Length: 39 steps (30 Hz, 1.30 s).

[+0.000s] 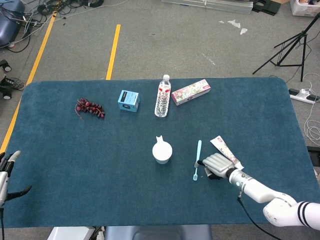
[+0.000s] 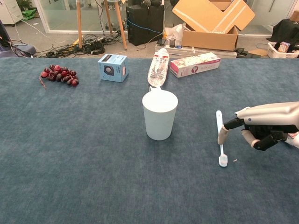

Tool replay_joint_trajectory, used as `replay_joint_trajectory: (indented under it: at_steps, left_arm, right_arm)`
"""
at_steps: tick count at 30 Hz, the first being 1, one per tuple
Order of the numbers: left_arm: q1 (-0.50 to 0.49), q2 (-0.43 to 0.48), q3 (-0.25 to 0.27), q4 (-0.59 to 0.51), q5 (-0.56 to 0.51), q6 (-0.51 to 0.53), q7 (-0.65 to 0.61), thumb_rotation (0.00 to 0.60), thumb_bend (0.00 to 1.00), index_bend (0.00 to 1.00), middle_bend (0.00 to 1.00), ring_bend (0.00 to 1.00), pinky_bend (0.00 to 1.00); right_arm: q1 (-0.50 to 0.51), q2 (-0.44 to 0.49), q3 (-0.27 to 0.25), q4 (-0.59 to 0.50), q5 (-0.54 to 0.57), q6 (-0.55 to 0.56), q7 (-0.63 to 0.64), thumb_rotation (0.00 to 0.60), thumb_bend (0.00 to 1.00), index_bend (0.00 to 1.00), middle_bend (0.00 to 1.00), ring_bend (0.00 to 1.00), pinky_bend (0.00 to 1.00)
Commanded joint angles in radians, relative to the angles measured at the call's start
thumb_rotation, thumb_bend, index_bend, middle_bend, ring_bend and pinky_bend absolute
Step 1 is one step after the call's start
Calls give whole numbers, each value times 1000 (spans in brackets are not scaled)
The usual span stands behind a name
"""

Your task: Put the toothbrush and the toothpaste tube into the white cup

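Observation:
The white cup [image 1: 162, 151] [image 2: 160, 116] stands upright mid-table. A light blue toothbrush [image 1: 197, 159] [image 2: 220, 137] lies flat on the cloth to its right, head toward the front edge. My right hand [image 1: 216, 165] [image 2: 264, 126] hovers low just right of the brush, fingers curled under the palm; its index finger touches the handle, and nothing is gripped. The toothpaste tube [image 1: 226, 151] lies beside the hand on its far right side, partly covered by it. My left hand [image 1: 6, 175] hangs at the table's front left corner with fingers apart, holding nothing.
Along the back of the blue table [image 1: 75, 165] sit a bunch of dark red grapes [image 1: 90, 107], a small blue box [image 1: 128, 100], a water bottle lying down [image 1: 162, 97] and a pink carton [image 1: 190, 92].

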Motion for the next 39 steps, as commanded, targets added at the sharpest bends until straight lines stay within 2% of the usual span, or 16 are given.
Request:
replay_joint_trajectory:
  at_steps: [1,5,7,9,11,17,22,25,28,32,35,39]
  left_arm:
    - [-1,0,0,0,-1,-2,2,600,0,88,157,53,109]
    - [-2,-1,0,-2,-3,-4,6,600,0,88,157,53,110]
    - [-2,-1,0,-1,-3,-5,6,600,0,88,157,53,111]
    - [-2,-1,0,0,-3,-5,4,600,0,88,157,53,112]
    - [-2,-2,0,1,-4,-5,4,600,0,88,157,53,112]
    - [-3,-1,0,-1,-7,-10,6,600,0,88,157,53,113]
    - [-4,-3,0,3,-8,-11,5,600,0,88,157,53,113]
    - [-4,-4,1,3,-9,-13,6,600,0,88,157,53,113]
    - [-6,-4,1,3,-9,-16,7,600,0,88,157,53,114]
    - [-6,-5,3,2,-8,-17,9,600,0,88,157,53,113]
    - [-5,-4,2,2,-8,-16,6,600,0,88,157,53,114]
    - [-2,-2,2,-4,-4,-8,3,600,0,88,157,53,114]
  right_arm:
    - [-2,3,2,-2,-7,7,6,600,925,296,1000,980,1000]
    - [-13,3,6,0,-34,45,16,600,887,296,1000,956,1000]
    - [-21,3,5,5,-51,67,19,600,813,296,994,893,980]
    - [-27,5,2,14,-70,87,17,600,722,296,947,813,923]
    - [-29,10,-1,22,-82,96,13,600,628,296,821,691,808]
    - [-29,23,-9,43,-88,95,-20,600,544,306,514,397,514]
    - [-32,17,-13,71,-91,99,-55,600,465,308,309,161,359]
    - [-30,5,-9,93,-101,109,-77,600,404,314,215,70,287]
    - [-28,-15,-7,125,-120,125,-105,600,350,320,136,9,234]
    - [-30,-49,-11,174,-165,163,-134,600,257,326,52,0,181]
    - [-31,-76,-21,217,-212,199,-138,600,186,329,22,0,166]
    - [-23,-110,-37,280,-284,246,-108,600,158,339,13,0,163]
